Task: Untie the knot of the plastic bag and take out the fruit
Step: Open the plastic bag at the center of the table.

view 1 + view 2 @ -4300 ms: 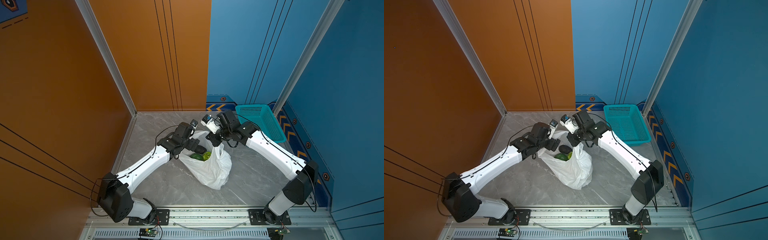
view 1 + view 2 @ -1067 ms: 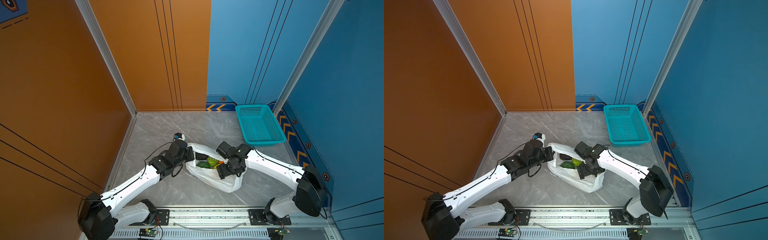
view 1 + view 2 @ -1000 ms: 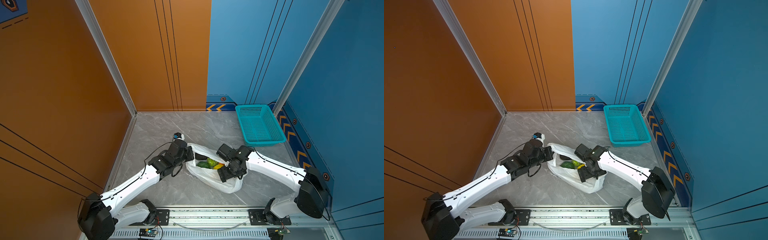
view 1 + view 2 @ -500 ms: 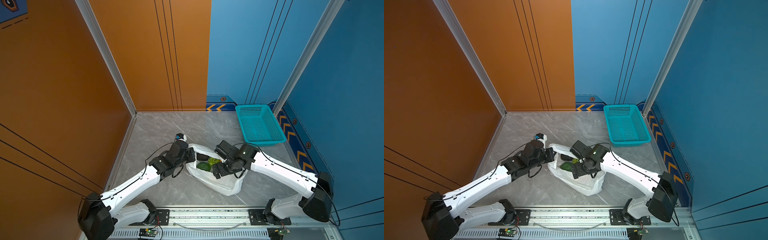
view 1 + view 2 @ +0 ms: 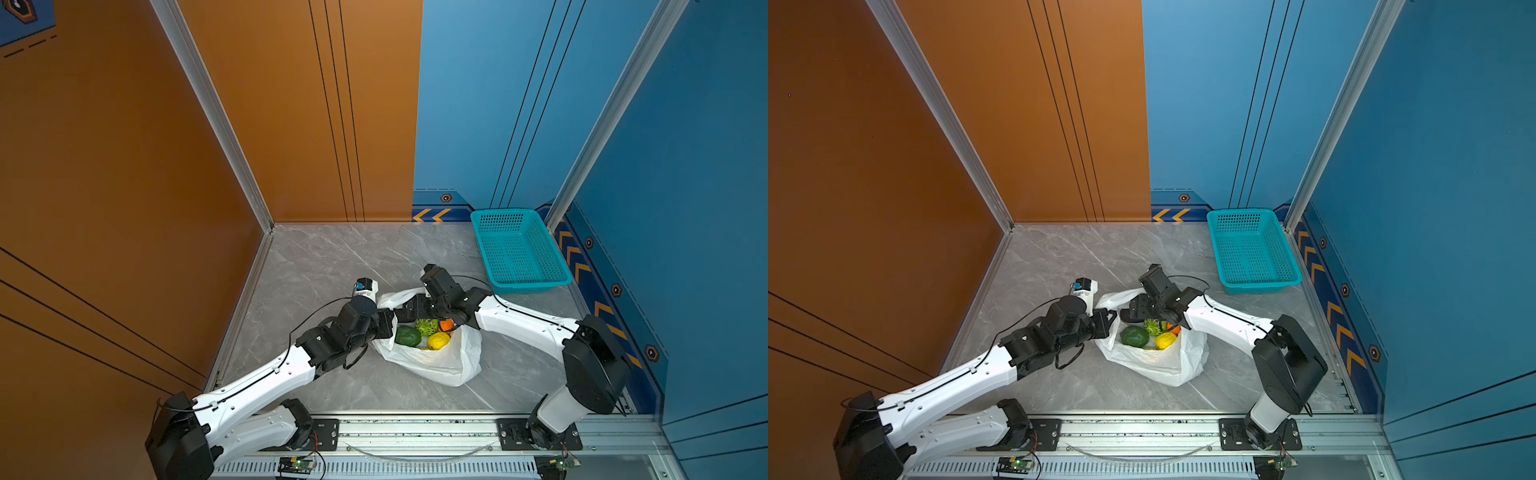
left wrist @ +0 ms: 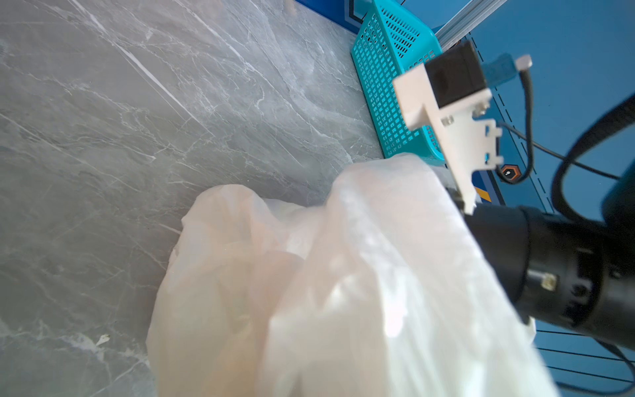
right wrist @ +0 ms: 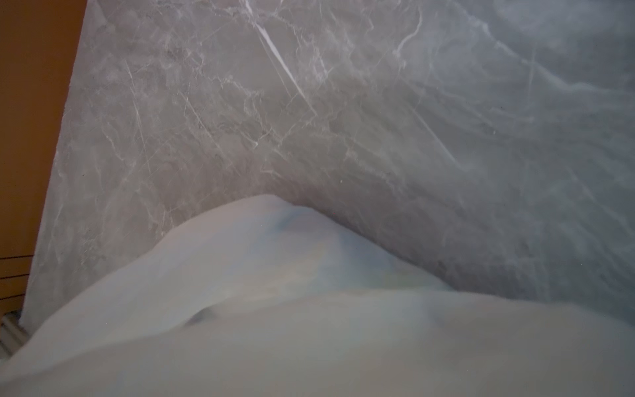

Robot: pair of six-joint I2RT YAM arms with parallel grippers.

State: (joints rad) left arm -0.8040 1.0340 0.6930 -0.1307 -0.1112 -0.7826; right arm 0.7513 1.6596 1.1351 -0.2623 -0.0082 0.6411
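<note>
white plastic bag (image 5: 436, 363) on grey surface (image 5: 332, 266), mouth open, knot apparently undone; fruit (image 5: 438, 340) not yet out. left gripper (image 5: 388, 324) clamped on bag rim; right gripper (image 5: 407, 309) at mouth, jaw spread unclear.

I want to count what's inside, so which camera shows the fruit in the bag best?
The fruit shows best in both top views: they look down into the open bag, with green, yellow and orange pieces plain. The left wrist view shows only cloudy plastic; the right wrist view, blurred white bag.
</note>
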